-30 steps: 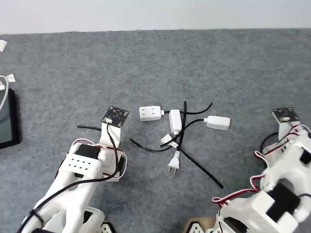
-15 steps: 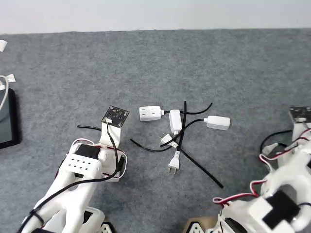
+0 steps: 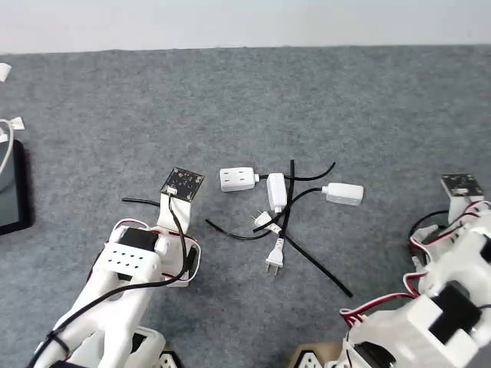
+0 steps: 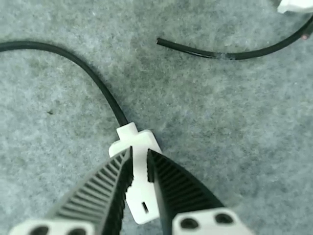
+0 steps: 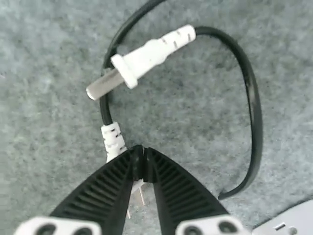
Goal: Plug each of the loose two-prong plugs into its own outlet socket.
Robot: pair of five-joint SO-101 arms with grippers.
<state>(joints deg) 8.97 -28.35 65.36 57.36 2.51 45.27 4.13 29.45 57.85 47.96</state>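
Note:
Three white outlet sockets lie mid-table among black cables, with two loose two-prong plugs just in front of them. My left gripper is shut over another white socket, whose black cable curves away. My right gripper is shut, fingertips touching. A white plug lies slanted beneath one finger, its prongs showing under the jaws. A second white plug lies just beyond on a looping black cable.
A dark flat device with a white cord sits at the table's left edge. The left arm and right arm rise from the front corners. Bare grey felt stretches behind the sockets to the back wall.
The right arm's wrist swung out to the right, then came partway back left. The left arm and the sockets and plugs mid-table have not moved.

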